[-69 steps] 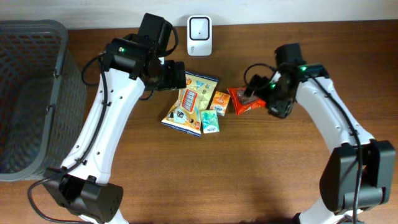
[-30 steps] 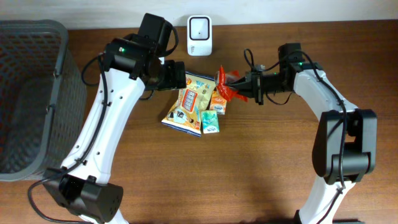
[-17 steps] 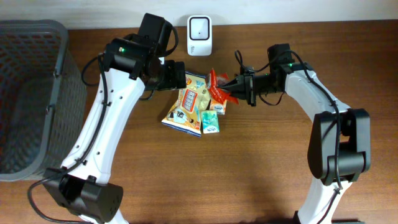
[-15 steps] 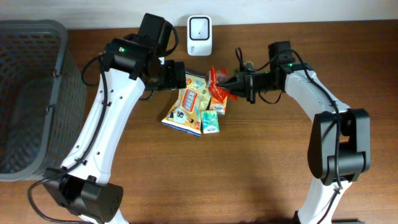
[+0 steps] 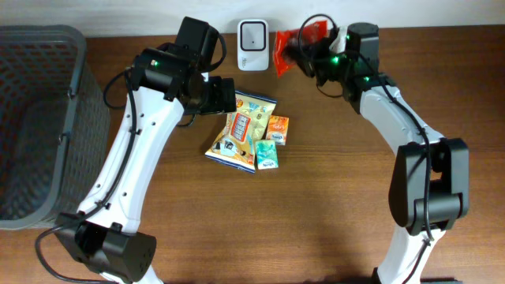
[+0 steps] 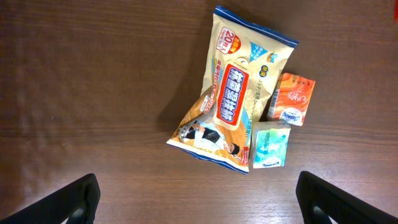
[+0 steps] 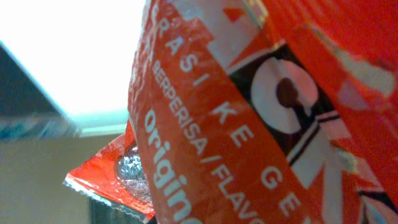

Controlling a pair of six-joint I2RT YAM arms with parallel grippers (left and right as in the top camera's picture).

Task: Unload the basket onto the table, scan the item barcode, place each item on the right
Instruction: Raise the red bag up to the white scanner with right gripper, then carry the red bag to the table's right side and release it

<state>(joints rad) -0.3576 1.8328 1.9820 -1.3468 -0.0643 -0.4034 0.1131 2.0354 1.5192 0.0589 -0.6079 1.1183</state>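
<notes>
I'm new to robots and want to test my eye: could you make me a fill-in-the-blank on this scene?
The right jaws are shut on a ___ packet. The packet is held beside a ___ scanner. The left jaws stand ___ above the bag.
Missing words: red; white; open.

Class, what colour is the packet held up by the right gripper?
The packet is red-orange with white lettering, clearest in the right wrist view.
</notes>
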